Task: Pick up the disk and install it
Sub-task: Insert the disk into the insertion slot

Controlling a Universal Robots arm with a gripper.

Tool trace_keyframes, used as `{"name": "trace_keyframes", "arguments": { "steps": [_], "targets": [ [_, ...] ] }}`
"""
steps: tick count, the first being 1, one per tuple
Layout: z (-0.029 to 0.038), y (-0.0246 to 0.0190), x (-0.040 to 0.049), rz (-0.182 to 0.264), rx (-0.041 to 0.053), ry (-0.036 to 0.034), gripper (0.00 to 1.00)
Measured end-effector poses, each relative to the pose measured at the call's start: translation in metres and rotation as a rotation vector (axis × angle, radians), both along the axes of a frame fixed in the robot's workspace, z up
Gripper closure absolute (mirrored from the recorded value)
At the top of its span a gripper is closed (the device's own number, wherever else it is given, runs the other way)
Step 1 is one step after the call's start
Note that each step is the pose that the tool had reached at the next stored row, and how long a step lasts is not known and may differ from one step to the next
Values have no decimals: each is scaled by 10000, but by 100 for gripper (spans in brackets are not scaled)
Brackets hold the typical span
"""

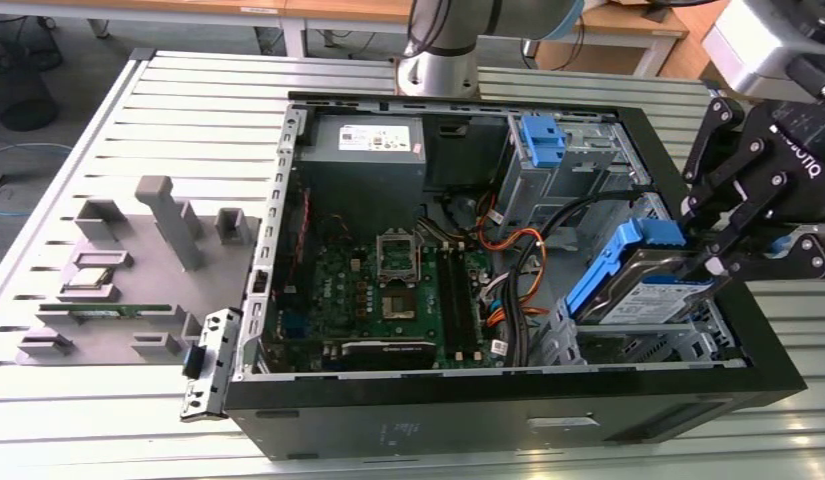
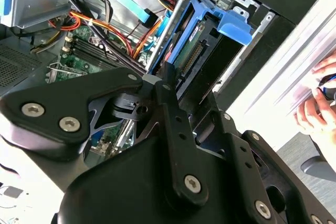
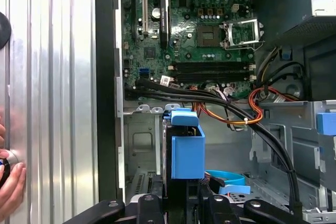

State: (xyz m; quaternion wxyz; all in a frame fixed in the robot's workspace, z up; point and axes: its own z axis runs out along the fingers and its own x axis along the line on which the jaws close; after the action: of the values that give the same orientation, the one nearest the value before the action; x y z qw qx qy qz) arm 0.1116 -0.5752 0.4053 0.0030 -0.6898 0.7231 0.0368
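Observation:
The disk [image 1: 642, 284], a silver drive in a blue carrier frame, hangs tilted over the metal drive cage [image 1: 652, 340] at the exterior view's right of the open computer case [image 1: 519, 405]. My gripper [image 1: 702, 260] is shut on the disk from its upper right end, and the lower end dips toward the cage. The second wrist view has the blue carrier [image 2: 202, 30] just beyond my gripper [image 2: 167, 80], with the connector edge visible. In the first wrist view the carrier [image 3: 186, 150] stands upright above my gripper [image 3: 181, 200].
The motherboard [image 1: 385, 290] and black and orange cables [image 1: 519, 255] lie left of the cage. A taller blue bracket [image 1: 543, 135] is fixed at the case's back. A grey parts holder [image 1: 132, 270] sits on the slatted table. A person's hand [image 3: 10, 182] rests beside the case.

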Motion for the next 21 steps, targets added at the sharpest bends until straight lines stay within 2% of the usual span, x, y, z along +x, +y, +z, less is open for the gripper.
{"name": "trace_keyframes", "arguments": {
  "steps": [21],
  "targets": [
    [-384, 0, 0, 0, -1, 0, 65]
  ]
}}
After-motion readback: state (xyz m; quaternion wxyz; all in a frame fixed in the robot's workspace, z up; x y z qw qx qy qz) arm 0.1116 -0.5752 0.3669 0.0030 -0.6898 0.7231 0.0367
